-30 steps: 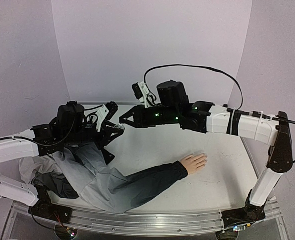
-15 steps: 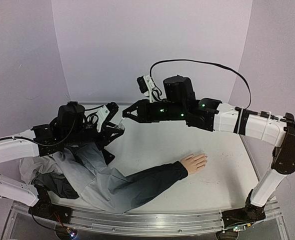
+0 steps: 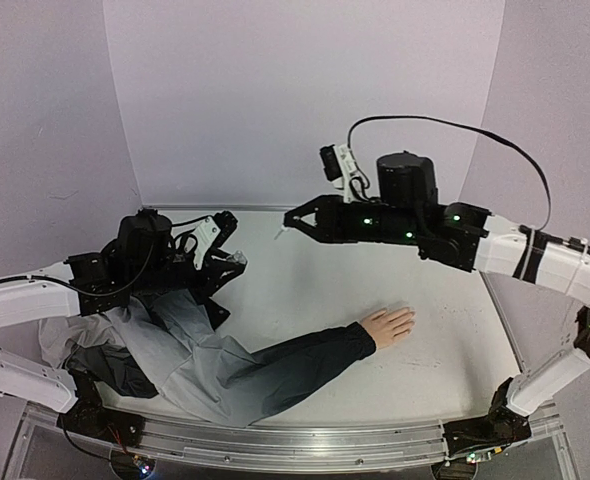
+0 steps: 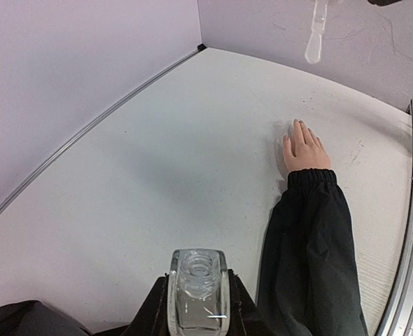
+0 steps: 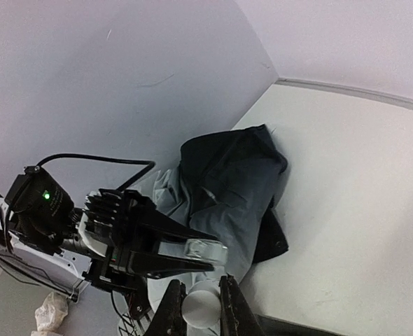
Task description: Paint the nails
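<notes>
Clear glass, open-mouthed: a small bottle sits pinched between the fingers of the left claw, closed on it and held above the grey garment at the left of the bench. The right claw was close against that bottle a second ago; it has since drawn off to the right and a little higher. It is clamped on the white cap of a brush, whose pale stem hangs free in the air. Reading: dipping looks done, and the brush is on its way to work. The nails lie at the tips of the peach mannequin hand, palm down on the bench at the end of a dark sleeve, near the front and right of centre. They are too small to show any paint. The brush is well apart from them, high and farther back. Nothing lies between brush and hand. The left arm stays clear to one side.
</notes>
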Controlling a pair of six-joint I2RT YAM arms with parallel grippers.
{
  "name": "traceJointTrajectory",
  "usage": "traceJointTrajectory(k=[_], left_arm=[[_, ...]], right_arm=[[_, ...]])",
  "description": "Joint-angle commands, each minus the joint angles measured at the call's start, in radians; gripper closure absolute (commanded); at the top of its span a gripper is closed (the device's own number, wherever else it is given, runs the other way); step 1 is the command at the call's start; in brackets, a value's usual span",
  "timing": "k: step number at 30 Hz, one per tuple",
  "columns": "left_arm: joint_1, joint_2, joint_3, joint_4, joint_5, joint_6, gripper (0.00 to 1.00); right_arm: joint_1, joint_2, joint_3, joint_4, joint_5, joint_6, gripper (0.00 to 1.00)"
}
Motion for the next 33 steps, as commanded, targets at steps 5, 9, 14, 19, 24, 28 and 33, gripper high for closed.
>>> traceJointTrajectory(k=[5,9,14,19,24,28,33], left_arm=[[-0.003,-0.057,0.059,0.036,0.024,-0.08,1.0],[-0.003,-0.062,0.109,0.033,0.05,-0.085,1.0],[-0.003,-0.047,0.182,0.032,0.025,-0.051,1.0],[-0.003,0.002,0.237,0.035,-0.007,-0.014,1.0],[0.0,0.049,0.26,0.049,-0.003,0.023,1.0],[0.027,0.067,0.24,0.074,0.028,0.019,1.0],[0.065,0.067,0.206,0.143,0.056,0.017,1.0]], right_arm=[[-0.238,-0.336,-0.376,-0.114,0.179,-0.042,1.0],[-0.33,-0.448,-0.538,-0.223,0.259,-0.041,1.0],[-0.439,-0.545,-0.689,-0.263,0.307,-0.037,1.0],[-0.553,-0.514,-0.751,-0.179,0.276,-0.085,1.0],[-0.652,-0.464,-0.807,-0.027,0.157,-0.13,1.0],[-0.7,-0.401,-0.837,0.074,0.051,-0.16,1.0],[-0.703,-0.351,-0.848,0.129,-0.023,-0.186,1.0]])
